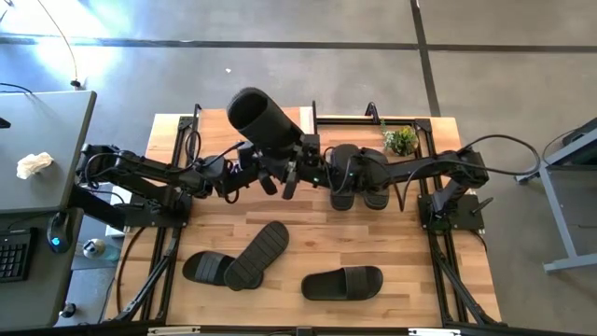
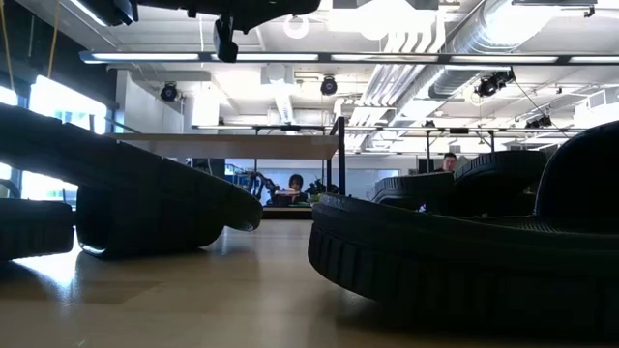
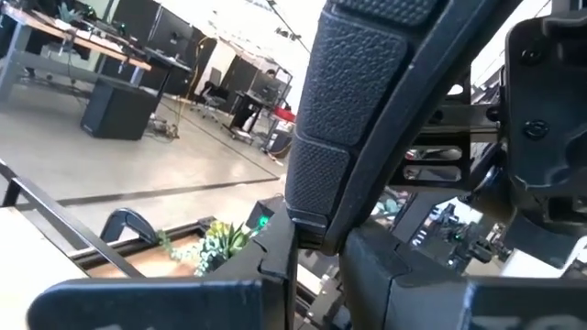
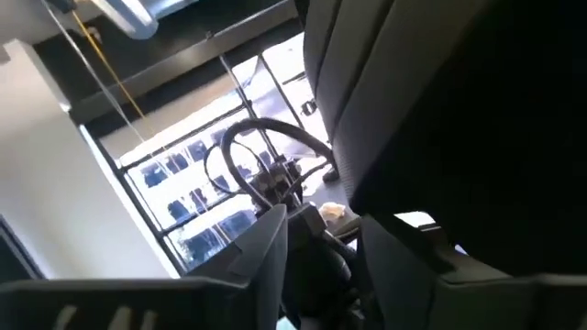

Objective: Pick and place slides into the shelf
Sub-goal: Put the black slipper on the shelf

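From above, the left gripper and right gripper meet over the shelf, a raised slide covering it. The left jaws are almost closed, the right jaws opening. Two slides lie on the counter near a small plant.

Low view: slides partly block the shelf.

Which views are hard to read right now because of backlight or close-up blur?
Low view: bright ceiling lights leave the slides as dark silhouettes, near ones soft. Right wrist view: window glare, a dark slide fills the right part of the frame. Left wrist view: a slide close to the lens. High view: evenly lit.
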Action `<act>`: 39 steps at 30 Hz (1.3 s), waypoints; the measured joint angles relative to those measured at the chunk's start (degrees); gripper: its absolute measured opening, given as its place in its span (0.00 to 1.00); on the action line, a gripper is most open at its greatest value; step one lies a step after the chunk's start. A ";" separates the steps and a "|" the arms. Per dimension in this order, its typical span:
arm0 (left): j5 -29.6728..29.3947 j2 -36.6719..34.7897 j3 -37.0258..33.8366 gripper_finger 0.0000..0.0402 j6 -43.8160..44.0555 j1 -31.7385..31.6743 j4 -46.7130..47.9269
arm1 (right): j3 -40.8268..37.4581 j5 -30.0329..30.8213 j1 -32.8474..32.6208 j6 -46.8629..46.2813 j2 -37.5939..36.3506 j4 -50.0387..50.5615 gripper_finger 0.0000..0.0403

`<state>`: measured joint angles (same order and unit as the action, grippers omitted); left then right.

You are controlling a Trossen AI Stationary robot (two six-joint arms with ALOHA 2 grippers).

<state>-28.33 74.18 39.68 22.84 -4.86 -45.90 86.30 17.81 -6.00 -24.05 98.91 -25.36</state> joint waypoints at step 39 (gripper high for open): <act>48.74 -31.22 0.02 0.11 43.01 -21.60 69.39 | -0.02 -9.99 -3.76 -1.81 -20.59 59.01 0.34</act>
<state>20.41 42.96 39.70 65.84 -26.46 23.49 86.28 7.82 -9.76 -25.87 78.32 33.65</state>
